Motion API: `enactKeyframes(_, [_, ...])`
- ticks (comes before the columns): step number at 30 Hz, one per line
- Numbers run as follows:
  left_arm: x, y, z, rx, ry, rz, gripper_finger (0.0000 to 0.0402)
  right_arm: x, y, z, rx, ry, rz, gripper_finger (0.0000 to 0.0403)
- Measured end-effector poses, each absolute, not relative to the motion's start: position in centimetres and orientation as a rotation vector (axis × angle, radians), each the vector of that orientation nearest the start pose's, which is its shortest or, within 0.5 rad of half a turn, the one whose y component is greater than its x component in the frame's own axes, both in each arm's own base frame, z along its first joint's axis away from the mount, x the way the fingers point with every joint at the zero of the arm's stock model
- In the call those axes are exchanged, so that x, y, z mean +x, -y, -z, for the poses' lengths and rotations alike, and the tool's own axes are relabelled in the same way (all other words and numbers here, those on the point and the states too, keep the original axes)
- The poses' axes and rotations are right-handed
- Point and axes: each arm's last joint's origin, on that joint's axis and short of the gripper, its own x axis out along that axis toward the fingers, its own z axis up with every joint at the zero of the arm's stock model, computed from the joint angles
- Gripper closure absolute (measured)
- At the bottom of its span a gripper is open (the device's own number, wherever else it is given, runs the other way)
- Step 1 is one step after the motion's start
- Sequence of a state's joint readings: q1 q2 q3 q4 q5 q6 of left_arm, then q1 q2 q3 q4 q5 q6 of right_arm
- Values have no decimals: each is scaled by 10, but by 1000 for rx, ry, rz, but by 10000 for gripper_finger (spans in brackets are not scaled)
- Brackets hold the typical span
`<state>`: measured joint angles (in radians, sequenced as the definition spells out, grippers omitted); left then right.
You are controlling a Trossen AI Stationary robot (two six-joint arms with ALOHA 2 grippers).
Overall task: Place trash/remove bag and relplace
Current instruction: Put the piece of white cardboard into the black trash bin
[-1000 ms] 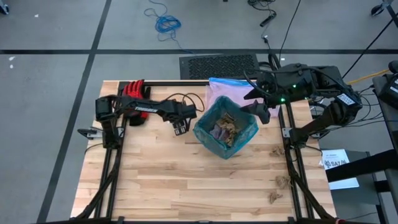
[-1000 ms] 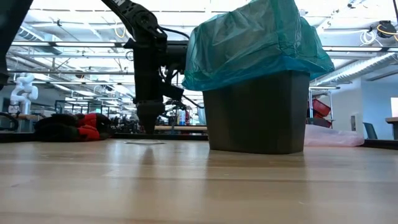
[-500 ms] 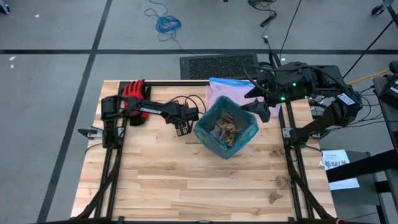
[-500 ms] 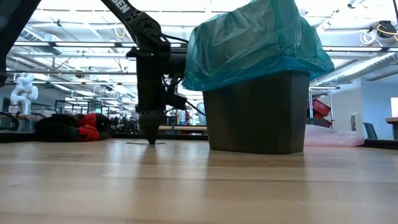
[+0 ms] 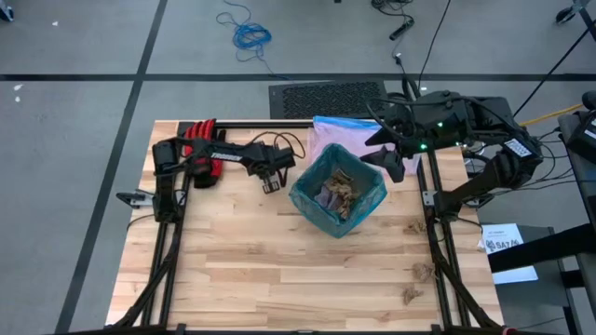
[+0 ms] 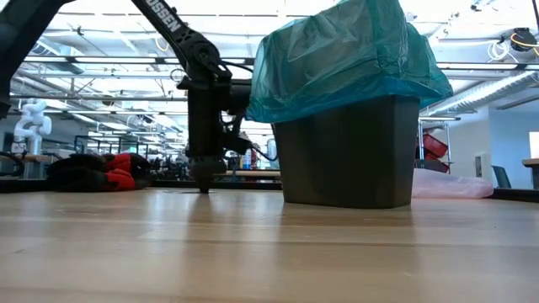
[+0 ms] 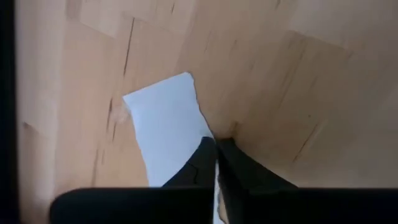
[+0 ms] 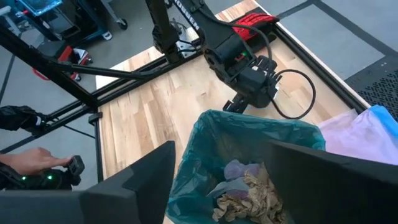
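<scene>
Standing near the middle of the counter (image 5: 279,270), the dark bin (image 6: 349,151) wears the teal bag (image 5: 337,191) over its rim, with crumpled scraps of trash (image 5: 339,194) inside. Just beside the bin, the left end effector (image 7: 216,163) points down at the wood, its fingers pinched shut on a white slip of paper (image 7: 166,127). Over the bin's far edge hovers the right end effector (image 5: 384,156), jaws spread wide and holding nothing.

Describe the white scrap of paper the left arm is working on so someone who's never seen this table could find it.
Start at the dark bin with the teal bag in the middle of the wooden table. Just beside it, toward the red gloves, the left gripper points straight down, jaws shut on a small white paper scrap. It lies flat, unlike the crumpled brown scraps near the right arm.
</scene>
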<state>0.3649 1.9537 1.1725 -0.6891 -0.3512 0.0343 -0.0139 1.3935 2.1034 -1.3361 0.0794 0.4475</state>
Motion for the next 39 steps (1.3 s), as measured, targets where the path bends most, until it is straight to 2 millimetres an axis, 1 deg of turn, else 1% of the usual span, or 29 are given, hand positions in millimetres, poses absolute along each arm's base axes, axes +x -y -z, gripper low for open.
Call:
enactKeyframes(2, [316,-135,-128,1,-1502,-543,397,197,5,-513,405,-592,225,185])
enactKeyframes(7, [304,-137,-147,-11,-1510,-517,400,196,6,-513,400,-588,224,226])
enactKeyframes(12, [291,-137,-179,-8,-1476,-520,401,195,6,-514,400,-581,230,254])
enactKeyframes(15, [281,-137,-195,-14,-1469,-530,401,197,6,-516,402,-558,224,264])
enactKeyframes(19, [265,-133,-223,-35,-1427,-543,401,199,7,-519,402,-519,216,271])
enactKeyframes(22, [253,-127,-248,-82,-1348,-541,401,200,7,-520,404,-500,213,273])
enactKeyframes(27, [230,-114,-300,-160,-1174,-532,401,204,8,-519,409,-500,235,273])
enactKeyframes(30, [216,-106,-336,-191,-1029,-523,401,213,12,-517,412,-500,257,273])
enactKeyframes(34, [198,-96,-381,-225,-829,-477,401,227,16,-519,418,-438,242,273])
enactKeyframes(37, [189,-90,-411,-221,-688,-420,401,237,20,-521,431,-396,220,273])
enactKeyframes(39, [188,-87,-429,-219,-602,-368,401,243,23,-520,432,-386,225,273])
